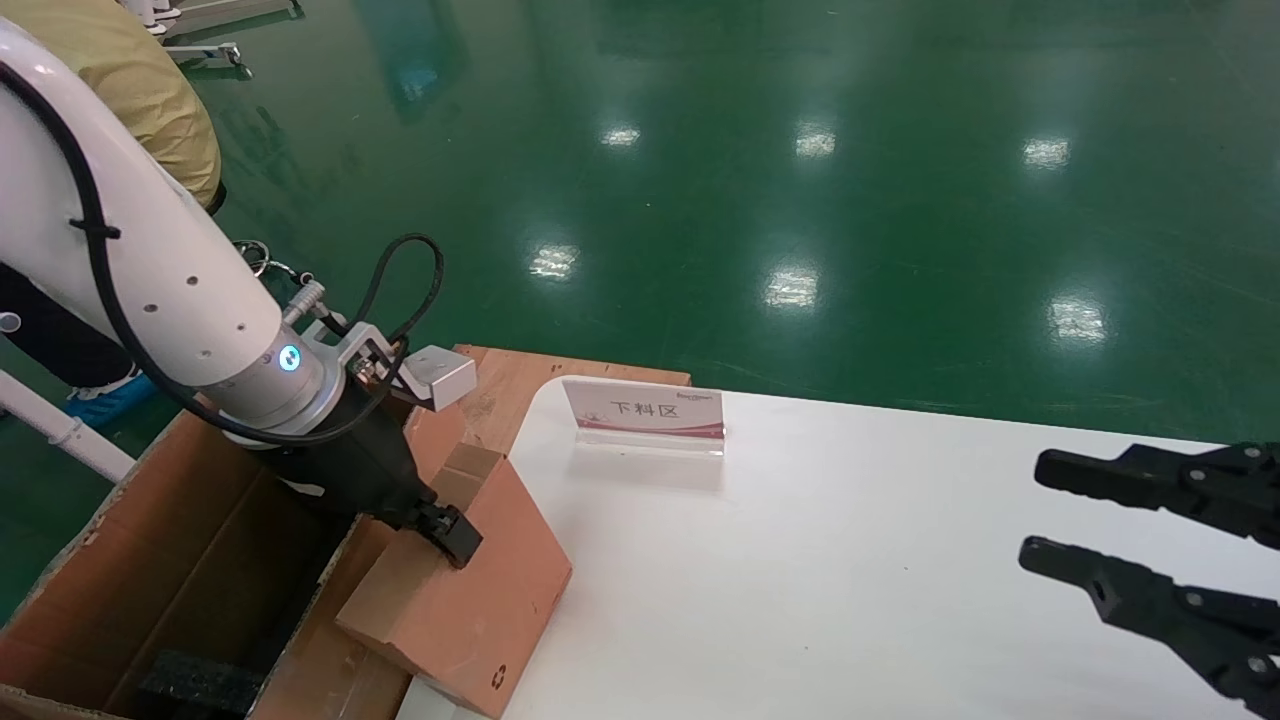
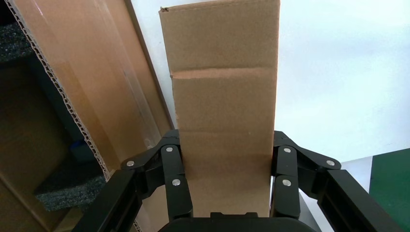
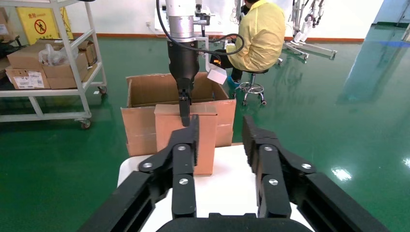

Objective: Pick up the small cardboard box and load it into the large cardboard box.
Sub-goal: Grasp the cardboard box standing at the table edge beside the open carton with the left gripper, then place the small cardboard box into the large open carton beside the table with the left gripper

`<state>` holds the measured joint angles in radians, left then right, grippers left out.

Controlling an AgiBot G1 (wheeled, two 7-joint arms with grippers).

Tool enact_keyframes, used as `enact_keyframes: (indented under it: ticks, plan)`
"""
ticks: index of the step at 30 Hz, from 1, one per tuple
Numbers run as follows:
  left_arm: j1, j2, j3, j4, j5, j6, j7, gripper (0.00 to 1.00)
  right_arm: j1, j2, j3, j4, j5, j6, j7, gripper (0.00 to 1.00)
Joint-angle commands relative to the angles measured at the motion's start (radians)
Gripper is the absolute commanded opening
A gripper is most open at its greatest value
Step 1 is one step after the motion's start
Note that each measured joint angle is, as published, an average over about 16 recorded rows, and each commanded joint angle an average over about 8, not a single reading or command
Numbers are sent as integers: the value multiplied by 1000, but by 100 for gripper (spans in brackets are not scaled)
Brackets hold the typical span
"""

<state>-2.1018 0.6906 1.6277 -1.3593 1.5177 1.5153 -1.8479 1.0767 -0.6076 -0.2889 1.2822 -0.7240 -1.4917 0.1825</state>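
The small cardboard box [image 1: 470, 600] is a plain brown carton with a dark recycling mark near its lower corner. It stands on end at the left edge of the white table [image 1: 850, 560]. My left gripper [image 1: 452, 532] is closing on its top, one finger on each side [image 2: 226, 154]. In the left wrist view the small box [image 2: 225, 87] fills the space between the fingers. The large cardboard box [image 1: 170, 560] stands open just to its left, with black foam [image 1: 195, 685] inside. My right gripper [image 1: 1040, 510] hovers open over the table's right side, holding nothing [image 3: 220, 135].
A pink and white sign [image 1: 645, 412] stands at the table's far edge. The green floor lies beyond. In the right wrist view a person in yellow [image 3: 261, 34] sits behind the large box [image 3: 140, 125], and a shelf cart [image 3: 48, 63] holds cartons.
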Motion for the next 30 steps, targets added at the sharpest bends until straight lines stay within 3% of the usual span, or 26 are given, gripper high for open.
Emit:
enact_keyframes:
  ticks: [1, 15, 30]
  plan:
    - [0, 0, 0, -2, 0, 0, -1, 0, 0, 0, 0, 0, 0, 0, 0, 0]
    - [-60, 9, -22, 19, 15, -10, 40, 0, 0, 0, -1, -1, 0, 0, 0, 0]
    - [-398, 17, -74, 10, 119, 44, 178, 0, 1, 0, -2, -1, 1, 0, -1, 0]
